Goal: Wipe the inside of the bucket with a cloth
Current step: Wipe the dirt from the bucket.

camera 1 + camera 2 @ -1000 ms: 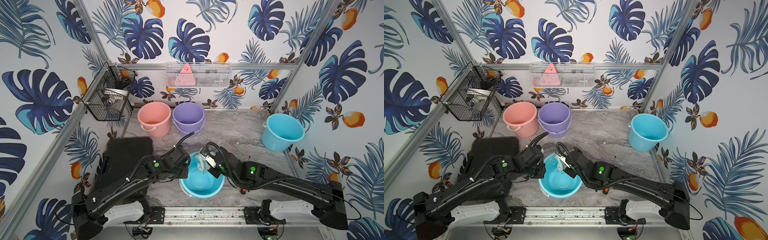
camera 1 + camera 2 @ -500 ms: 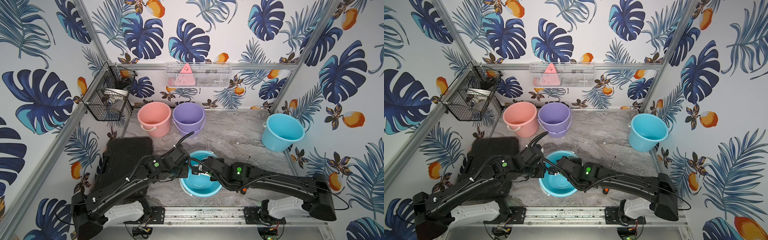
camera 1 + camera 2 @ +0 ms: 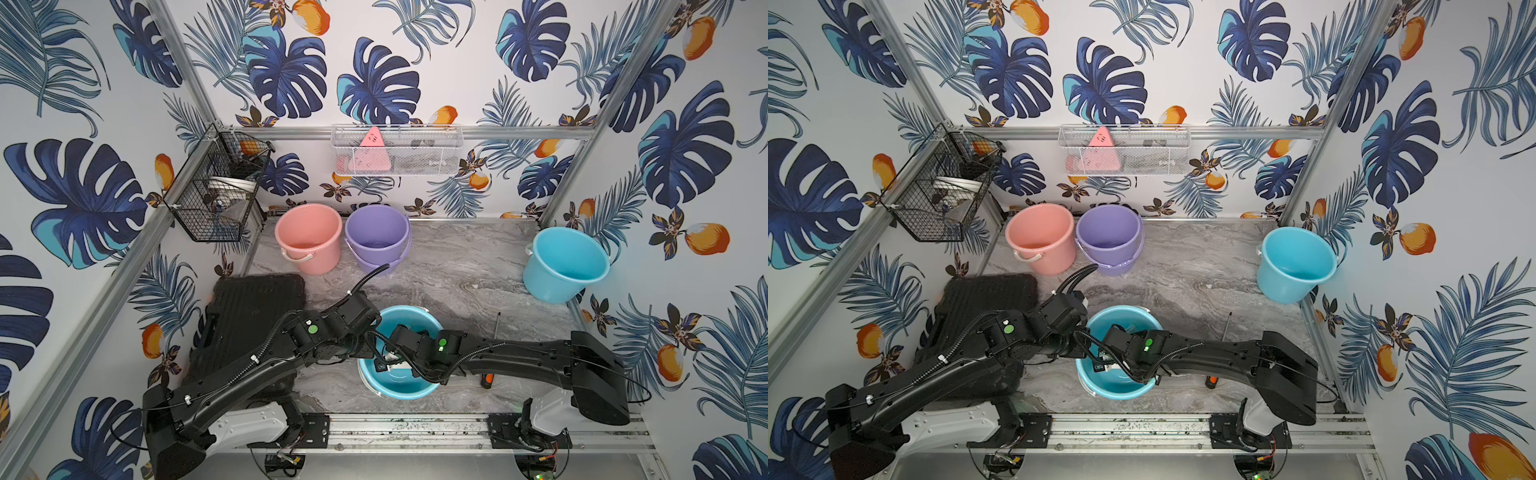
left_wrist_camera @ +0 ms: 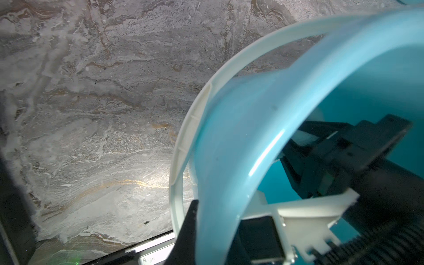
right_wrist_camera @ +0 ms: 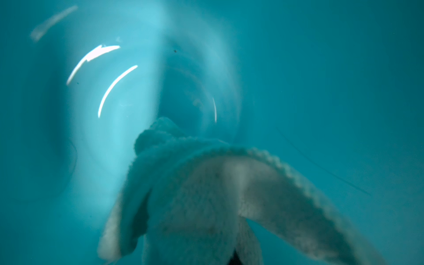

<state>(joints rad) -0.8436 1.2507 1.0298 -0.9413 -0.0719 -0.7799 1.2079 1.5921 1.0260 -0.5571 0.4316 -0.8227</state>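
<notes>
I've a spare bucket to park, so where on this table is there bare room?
Widest bare marble: mid-table, bordered by the purple bucket, the far blue bucket and the near blue bucket. Crowded: the front, where the left arm and right arm meet at that bucket, flanked by the black case and the screwdriver.

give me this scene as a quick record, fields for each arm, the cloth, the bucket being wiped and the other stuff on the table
bucket: light blue, upright, front of the table
left end effector: shut on the bucket wall at the rim
right end effector: inside the bucket, shut on the cloth
cloth: bunched, down inside the bucket
back row: pink bucket, purple bucket
right side: second blue bucket, upright
loose items: black case, screwdriver
</notes>
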